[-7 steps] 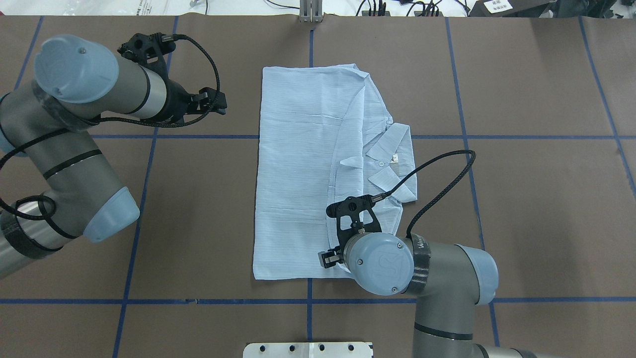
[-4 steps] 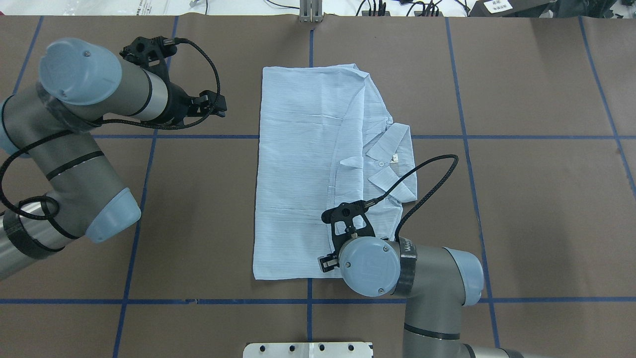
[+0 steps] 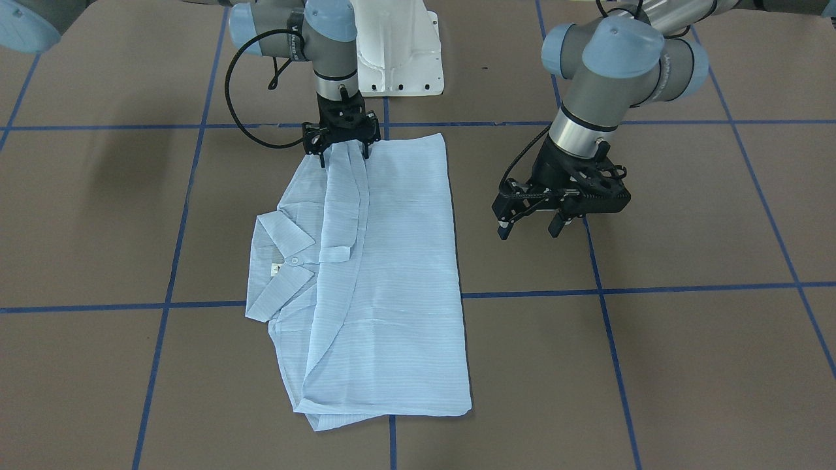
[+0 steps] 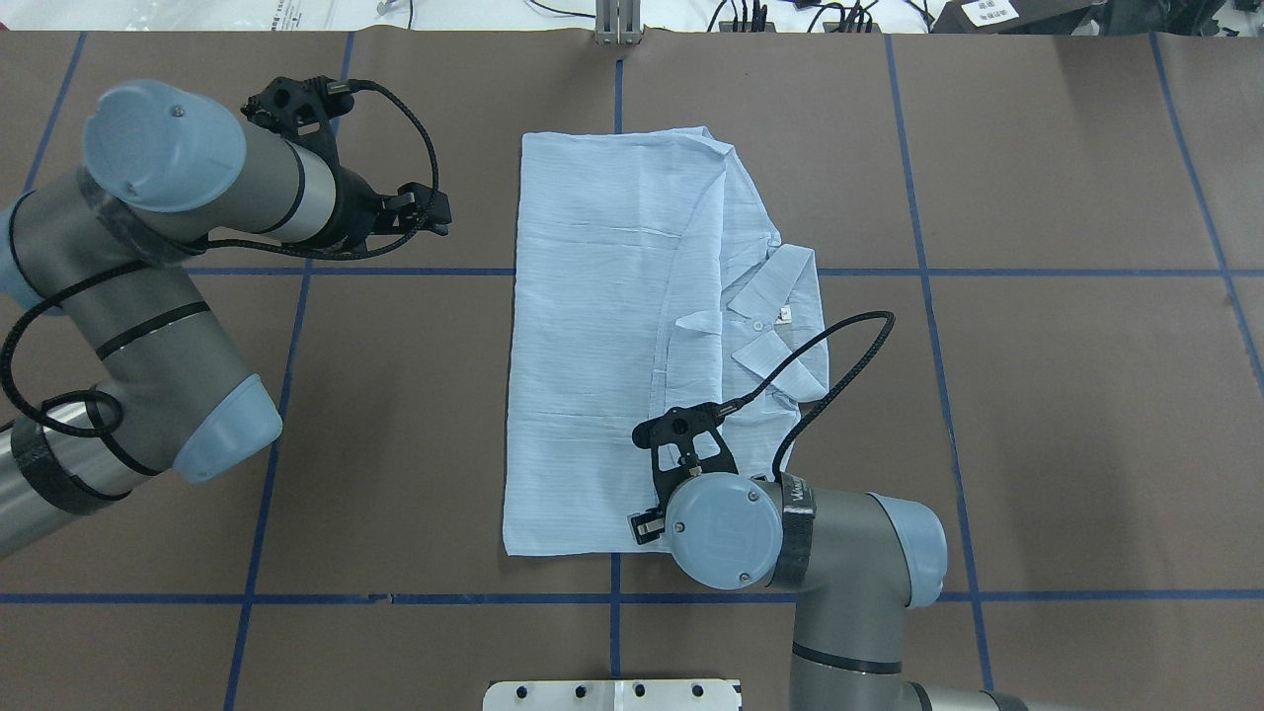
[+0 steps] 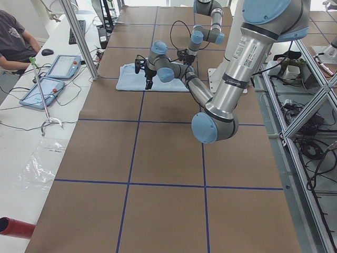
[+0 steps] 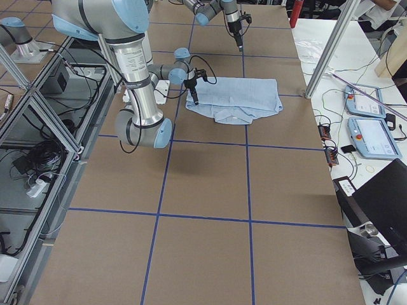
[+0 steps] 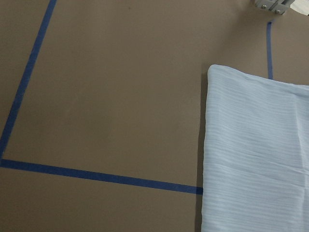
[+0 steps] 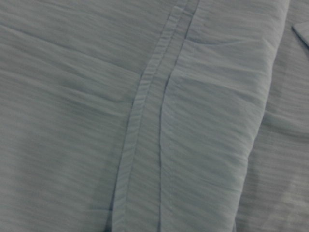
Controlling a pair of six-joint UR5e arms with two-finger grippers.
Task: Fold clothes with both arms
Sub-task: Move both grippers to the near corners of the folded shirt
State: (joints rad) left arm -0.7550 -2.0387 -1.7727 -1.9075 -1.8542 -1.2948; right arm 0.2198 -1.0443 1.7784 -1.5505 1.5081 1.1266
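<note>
The clothes are one light blue striped shirt (image 4: 612, 346), folded into a long rectangle and lying flat on the brown table (image 4: 1037, 395). Its collar (image 4: 780, 316) and neck label point to the overhead view's right. My right gripper (image 3: 345, 155) is open and stands on the shirt's (image 3: 385, 274) edge nearest the robot, fingers (image 4: 647, 526) straddling a cloth fold. Its wrist camera shows only the shirt's placket (image 8: 154, 116) up close. My left gripper (image 4: 432, 210) hovers open and empty over bare table, left of the shirt's far corner (image 7: 256, 154). It also shows from the front (image 3: 529, 230).
Blue tape lines (image 4: 296, 395) divide the table into squares. The white pedestal base (image 3: 398, 52) sits at the robot's edge. A metal post (image 4: 617, 25) stands at the far edge. A seated person (image 5: 16, 42) and control tablets (image 5: 50, 79) are at a side desk.
The right arm has come down a little onto the shirt's near edge. The left arm has shifted only slightly, its gripper staying open.
</note>
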